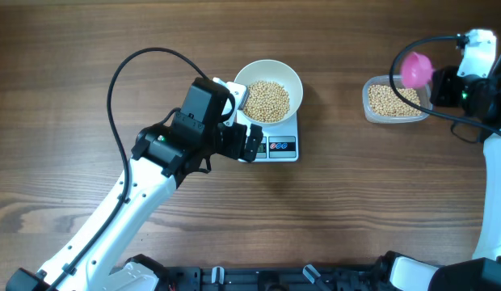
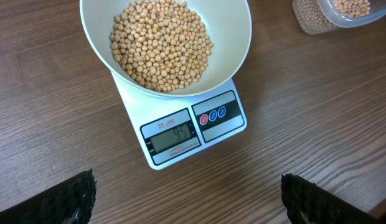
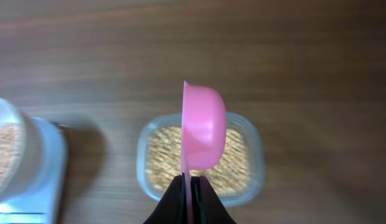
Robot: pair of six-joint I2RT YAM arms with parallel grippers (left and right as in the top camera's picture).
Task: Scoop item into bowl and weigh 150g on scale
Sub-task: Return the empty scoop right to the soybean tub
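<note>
Your left claw (image 2: 188, 198) hangs released, jaws wide, at the left side of the scale (image 1: 283, 148), where the white bowl (image 1: 293, 84) sits holding a heap of soybeans (image 1: 268, 99). At the right end of the bench (image 1: 355, 210), your right claw (image 3: 192, 188) is clenched on the handle of the pink scoop (image 3: 203, 127), which is turned on edge above the clear tub (image 3: 255, 149) of more beans.

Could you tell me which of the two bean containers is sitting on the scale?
The round white bowl; the clear plastic tub stands on the table itself.
</note>
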